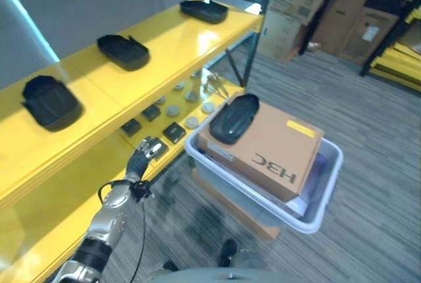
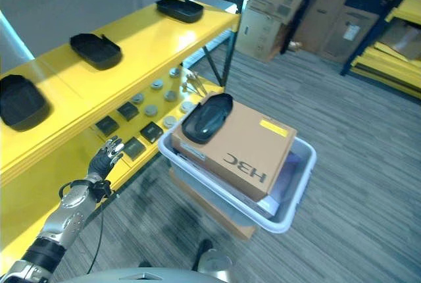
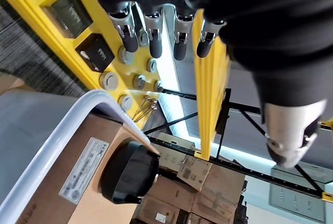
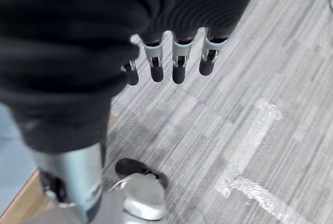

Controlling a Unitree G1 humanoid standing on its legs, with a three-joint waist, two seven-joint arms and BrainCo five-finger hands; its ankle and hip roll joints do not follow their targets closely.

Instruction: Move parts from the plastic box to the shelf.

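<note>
The left hand (image 1: 139,158) is at the lower left of the left eye view, raised in front of the edge of the lower shelf (image 1: 39,227). Its fingers (image 3: 154,39) are straight and released, and they hold nothing. They point toward the small dark parts and grey discs that lie on this yellow shelf.

The right hand (image 4: 171,57) shows in its wrist view above grey floor (image 4: 250,67). Its fingers hang relaxed and it grasps nothing.

The box (image 1: 325,194) is a grey plastic tub right of centre in the left eye view, standing on a cardboard box beside the shelf. A carton (image 1: 273,151) lies tilted inside it and rises above the rim. One black part (image 1: 233,117) rests on the carton's upper left end, near the shelf edge.

On the upper shelf (image 1: 171,39), three black parts lie in a row from left to upper centre: one at the far left (image 1: 49,102), one in the middle (image 1: 123,51) and one at the far end (image 1: 204,10). They are well apart from each other.

Stacked cardboard boxes (image 1: 299,6) stand at the upper right of the frame.
</note>
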